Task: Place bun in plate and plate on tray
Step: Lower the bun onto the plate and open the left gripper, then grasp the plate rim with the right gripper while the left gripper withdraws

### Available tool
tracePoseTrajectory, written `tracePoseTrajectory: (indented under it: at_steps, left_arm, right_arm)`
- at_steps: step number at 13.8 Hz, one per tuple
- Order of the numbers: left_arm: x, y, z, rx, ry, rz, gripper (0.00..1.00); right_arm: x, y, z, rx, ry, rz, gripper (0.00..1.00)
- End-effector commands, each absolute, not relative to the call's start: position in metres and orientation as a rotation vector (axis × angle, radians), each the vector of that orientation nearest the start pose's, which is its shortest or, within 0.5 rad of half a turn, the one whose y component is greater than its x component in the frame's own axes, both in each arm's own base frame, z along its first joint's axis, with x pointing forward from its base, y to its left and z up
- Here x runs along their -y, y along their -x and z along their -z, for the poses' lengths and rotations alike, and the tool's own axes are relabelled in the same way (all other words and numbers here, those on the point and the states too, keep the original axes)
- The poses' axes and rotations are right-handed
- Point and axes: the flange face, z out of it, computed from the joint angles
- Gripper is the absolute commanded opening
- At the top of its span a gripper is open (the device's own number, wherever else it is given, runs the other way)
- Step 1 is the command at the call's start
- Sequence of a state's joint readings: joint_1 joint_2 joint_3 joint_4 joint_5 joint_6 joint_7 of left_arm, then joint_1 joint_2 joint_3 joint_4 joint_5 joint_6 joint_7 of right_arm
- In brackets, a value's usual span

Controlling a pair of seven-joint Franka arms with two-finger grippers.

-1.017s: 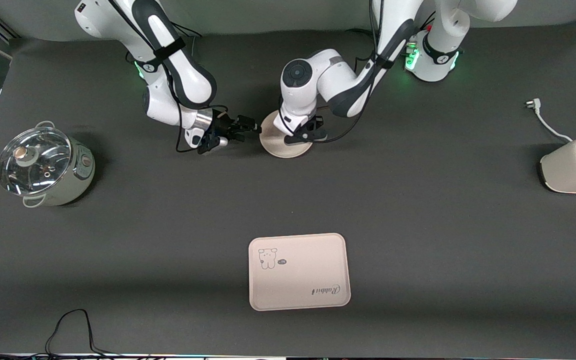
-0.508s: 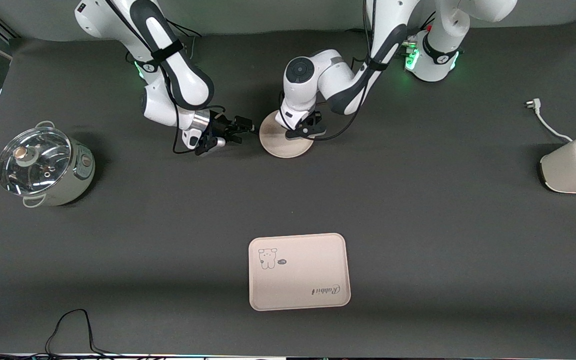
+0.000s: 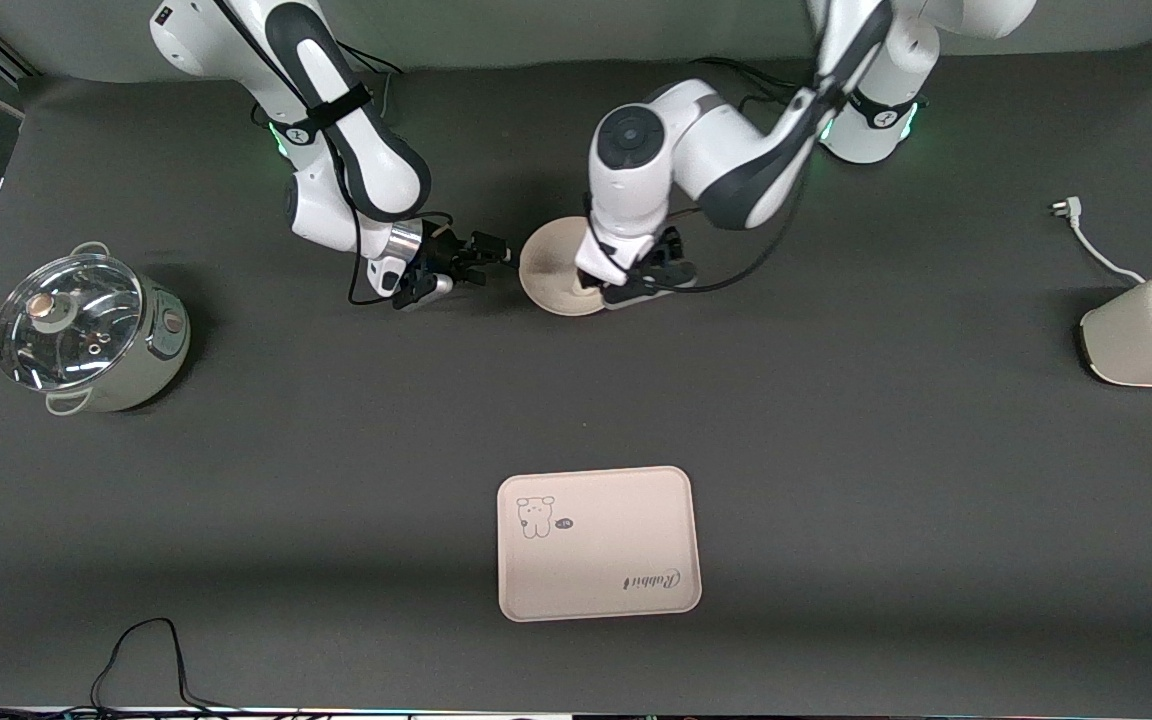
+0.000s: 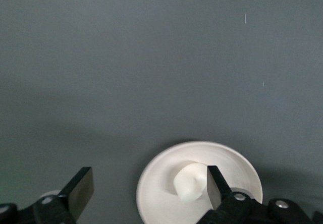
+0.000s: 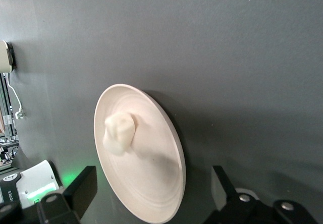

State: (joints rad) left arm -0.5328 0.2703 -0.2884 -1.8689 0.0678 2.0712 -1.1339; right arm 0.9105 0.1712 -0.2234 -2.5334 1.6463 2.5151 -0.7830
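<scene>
The bun (image 4: pixel 191 182) lies on the plate (image 4: pixel 151 193) beneath my left gripper (image 3: pixel 636 283), whose jaws stand wide and hold nothing. My right gripper (image 3: pixel 481 255), also wide and empty, waits beside the plate's rim. Bun step apparently done; next, grasp the rim and carry the plate to the tray (image 3: pixel 598 543), well apart.

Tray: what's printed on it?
A cartoon animal and "Rabbit" script on the cream tray; front view.

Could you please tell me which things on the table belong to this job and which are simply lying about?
Job:
bun, lying in the plate
plate
tray, holding nothing yet

Lying about:
pot with glass lid
toaster
plug and cord
</scene>
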Motion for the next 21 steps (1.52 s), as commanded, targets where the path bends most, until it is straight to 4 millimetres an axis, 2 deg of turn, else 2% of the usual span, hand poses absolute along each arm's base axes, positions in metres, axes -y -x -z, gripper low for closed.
tracePoseTrajectory:
  at_steps: [1, 3, 4, 5, 7, 9, 10, 11, 15, 17, 18, 19, 21]
  left_arm:
    - [0.359, -0.499, -0.436, 0.352, 3.068, -0.153, 1.00]
    - [0.289, -0.554, -0.472, 0.168, 3.107, -0.181, 1.00]
    - [0.257, -0.577, -0.480, 0.123, 3.109, -0.153, 1.00]
    - [0.224, -0.591, -0.482, 0.127, 3.076, -0.112, 1.00]
    - [0.185, -0.603, -0.493, 0.176, 3.024, -0.057, 1.00]
    - [0.168, -0.609, -0.489, 0.153, 3.019, -0.070, 1.00]
    - [0.162, -0.611, -0.488, 0.161, 3.017, -0.078, 1.00]
    - [0.144, -0.616, -0.489, 0.177, 3.028, -0.084, 1.00]
    - [0.132, -0.619, -0.499, 0.137, 3.031, -0.069, 1.00]
    - [0.125, -0.615, -0.507, 0.100, 3.018, -0.109, 1.00]
    - [0.123, -0.616, -0.503, 0.112, 3.019, -0.118, 1.00]
    - [0.121, -0.617, -0.503, 0.113, 3.013, -0.115, 1.00]
    - [0.093, -0.625, -0.503, 0.068, 3.008, -0.095, 1.00]
  right_arm:
    - [-0.271, -0.323, -0.170, -0.002, 2.403, -0.021, 0.99]
    - [-0.278, -0.307, -0.152, -0.004, 2.378, 0.055, 0.89]
    - [-0.277, -0.304, -0.144, 0.011, 2.384, 0.081, 0.84]
    - [-0.276, -0.303, -0.141, 0.020, 2.388, 0.085, 0.78]
    - [-0.280, -0.301, -0.142, 0.031, 2.385, 0.082, 0.62]
    - [-0.280, -0.301, -0.142, 0.032, 2.383, 0.084, 0.46]
    - [-0.280, -0.301, -0.142, 0.034, 2.384, 0.084, 0.40]
    - [-0.280, -0.301, -0.143, 0.034, 2.382, 0.085, 0.38]
    - [-0.280, -0.301, -0.143, 0.034, 2.382, 0.086, 0.23]
    - [-0.283, -0.300, -0.143, 0.044, 2.380, 0.083, 0.11]
    - [-0.285, -0.298, -0.144, 0.049, 2.380, 0.083, 0.02]
    - [-0.286, -0.299, -0.144, 0.049, 2.377, 0.085, 0.00]
    - [-0.287, -0.300, -0.146, 0.051, 2.375, 0.087, 0.00]
